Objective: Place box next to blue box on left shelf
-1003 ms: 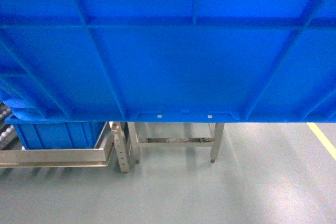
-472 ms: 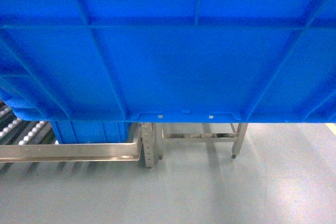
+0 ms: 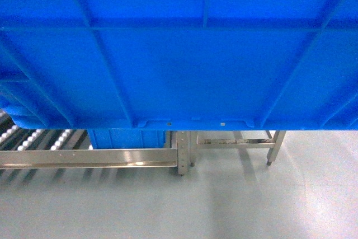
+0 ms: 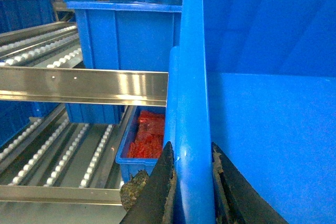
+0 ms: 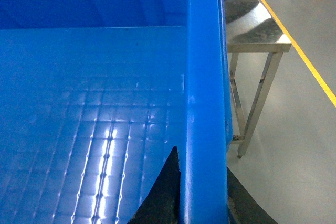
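Both jaws clamped the thick rim of the box: my left gripper on one side wall, my right gripper on the opposite. It hung in the air, before the left shelf. If it tilted, smooth plastic might slip. White rollers, bright steel rails, the blue box resting there.

Both grippers are clamped onto the box rim, one per side. Left gripper has a dark finger on each face of the left wall; right gripper pinches the right wall the same way.
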Motion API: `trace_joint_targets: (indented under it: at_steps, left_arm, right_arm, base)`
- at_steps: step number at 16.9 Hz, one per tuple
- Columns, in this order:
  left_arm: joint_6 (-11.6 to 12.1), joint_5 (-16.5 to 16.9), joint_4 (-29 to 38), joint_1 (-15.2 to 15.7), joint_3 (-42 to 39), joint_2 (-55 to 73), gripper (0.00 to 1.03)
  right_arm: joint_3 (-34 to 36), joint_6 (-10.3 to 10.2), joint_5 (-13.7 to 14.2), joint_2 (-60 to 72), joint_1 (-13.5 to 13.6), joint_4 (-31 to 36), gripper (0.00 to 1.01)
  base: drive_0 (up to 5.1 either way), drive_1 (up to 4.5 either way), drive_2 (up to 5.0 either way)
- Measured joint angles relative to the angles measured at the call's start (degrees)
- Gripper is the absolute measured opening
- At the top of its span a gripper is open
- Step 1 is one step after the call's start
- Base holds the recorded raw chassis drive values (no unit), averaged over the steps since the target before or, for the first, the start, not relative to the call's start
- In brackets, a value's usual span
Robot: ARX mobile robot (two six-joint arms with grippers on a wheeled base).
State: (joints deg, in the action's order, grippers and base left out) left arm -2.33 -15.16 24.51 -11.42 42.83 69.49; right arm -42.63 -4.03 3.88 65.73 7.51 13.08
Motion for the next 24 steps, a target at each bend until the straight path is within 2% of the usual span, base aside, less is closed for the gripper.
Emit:
trace_joint_targets:
  at_steps: [24]
  left_arm:
    - [-0.1, 0.2, 0.0, -0.1, 0.0, -0.1, 0.11]
  right_arm:
    - [0.0, 0.0, 0.1, -0.1, 0.0, -0.1, 0.08]
  base:
    - [-4.9, 2.29, 2.6]
